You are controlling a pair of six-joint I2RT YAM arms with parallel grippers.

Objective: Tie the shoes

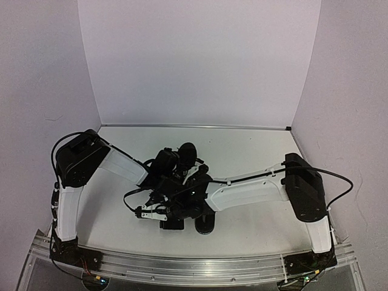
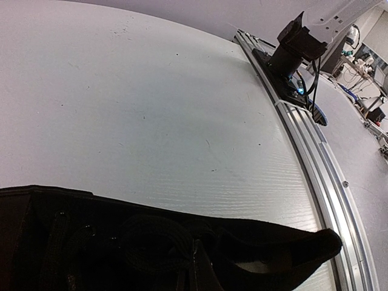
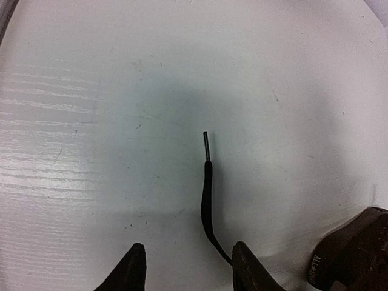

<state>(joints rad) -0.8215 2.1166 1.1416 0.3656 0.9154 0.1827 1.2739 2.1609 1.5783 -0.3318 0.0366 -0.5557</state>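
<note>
A black shoe fills the bottom of the left wrist view, with its opening and heel tab to the right. My left gripper sits against the shoe's lacing with its fingers pressed together; what they pinch is lost in the black. In the top view both grippers meet in a dark cluster, with one shoe near the front and another behind. My right gripper is open low over the table. A thin black lace lies between its fingers, running to the right finger. Part of a shoe shows at lower right.
An aluminium rail runs along the table's near edge, with the right arm's base on it. White walls close the back and sides. The right arm's white link crosses from the right.
</note>
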